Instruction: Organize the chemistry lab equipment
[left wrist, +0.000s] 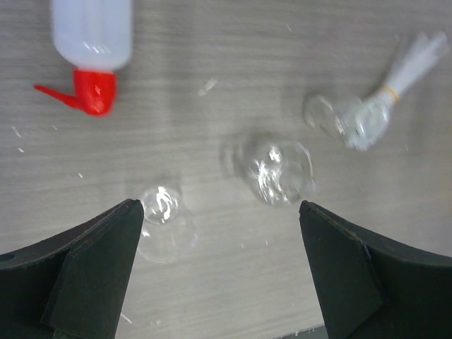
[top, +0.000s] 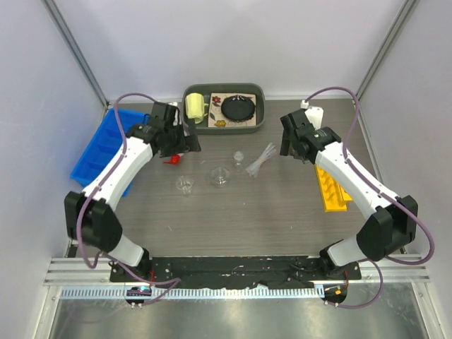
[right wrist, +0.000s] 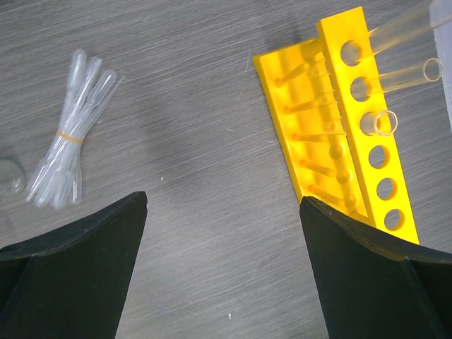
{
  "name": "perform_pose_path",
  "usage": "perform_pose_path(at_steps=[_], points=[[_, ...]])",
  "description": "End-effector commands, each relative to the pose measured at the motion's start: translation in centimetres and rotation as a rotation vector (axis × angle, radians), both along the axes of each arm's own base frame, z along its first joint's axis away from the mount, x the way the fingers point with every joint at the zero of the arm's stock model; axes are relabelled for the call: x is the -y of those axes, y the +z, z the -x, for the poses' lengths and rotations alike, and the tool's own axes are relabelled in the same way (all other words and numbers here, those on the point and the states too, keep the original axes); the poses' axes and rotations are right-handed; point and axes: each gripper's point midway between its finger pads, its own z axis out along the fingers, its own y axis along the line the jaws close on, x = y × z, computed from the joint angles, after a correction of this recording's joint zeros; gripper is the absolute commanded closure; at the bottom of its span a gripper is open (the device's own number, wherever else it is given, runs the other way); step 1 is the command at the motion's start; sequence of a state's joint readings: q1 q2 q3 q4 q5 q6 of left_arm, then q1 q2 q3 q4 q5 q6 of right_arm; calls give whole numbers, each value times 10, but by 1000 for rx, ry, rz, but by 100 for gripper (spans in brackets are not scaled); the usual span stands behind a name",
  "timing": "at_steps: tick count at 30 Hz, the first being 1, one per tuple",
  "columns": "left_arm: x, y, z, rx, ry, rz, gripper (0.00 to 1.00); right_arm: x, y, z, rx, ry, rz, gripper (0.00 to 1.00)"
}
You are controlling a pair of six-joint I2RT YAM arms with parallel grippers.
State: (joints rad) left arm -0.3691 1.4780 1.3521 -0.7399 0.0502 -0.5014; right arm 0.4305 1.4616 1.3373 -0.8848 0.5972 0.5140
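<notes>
Flask and small beaker sit mid-counter, squeeze bottle lying beside them. Pipette bundle near yellow rack, clear tubes in its holes. Left tool wide, empty, over the glassware; right tool wide, empty, between pipettes and rack.

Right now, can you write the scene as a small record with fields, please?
Left gripper: open, above two glass beakers
Right gripper: open, between pipette bundle and yellow tube rack
Squeeze bottle: on the table, red-capped
Clear tubes: in holes of the yellow tube rack
Grey bin: yellow mug, black disc
</notes>
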Motion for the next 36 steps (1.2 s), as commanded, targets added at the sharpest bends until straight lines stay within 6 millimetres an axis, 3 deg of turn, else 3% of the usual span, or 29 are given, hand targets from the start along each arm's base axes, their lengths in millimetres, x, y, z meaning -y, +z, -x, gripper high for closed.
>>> perform_pose_path(at_steps=[1,3,5,6,7,9,12,13,20,29,32,36], points=[[-24,7,-46,3,107,-59,3,-11,16,9,31,73,-20,5],[-30,-13,-57,-53,118,-120,3,-18,21,13,46,103,-41,5],[-40,-9,-76,-41,157,-159,3,-25,22,15,56,130,-65,5],[-44,-29,-81,-98,169,-188,3,-28,23,18,64,143,-73,5],[-47,-26,-92,-90,179,-184,4,-29,23,19,67,146,-77,5],[-52,-50,-102,-142,186,-229,4,-35,19,21,65,170,-97,5],[-62,-57,-120,-134,208,-295,4,-39,14,24,55,192,-112,5],[-65,-68,-126,-148,207,-310,4,-40,14,24,57,194,-113,5],[-85,-104,-142,-193,226,-373,3,-46,-2,30,30,221,-132,5],[-90,-148,-139,-255,175,-429,3,-46,-7,28,26,224,-125,5],[-91,-156,-140,-259,158,-438,9,-46,-10,31,19,222,-127,5],[-89,-158,-143,-253,152,-432,35,-46,-14,35,7,223,-133,5]])
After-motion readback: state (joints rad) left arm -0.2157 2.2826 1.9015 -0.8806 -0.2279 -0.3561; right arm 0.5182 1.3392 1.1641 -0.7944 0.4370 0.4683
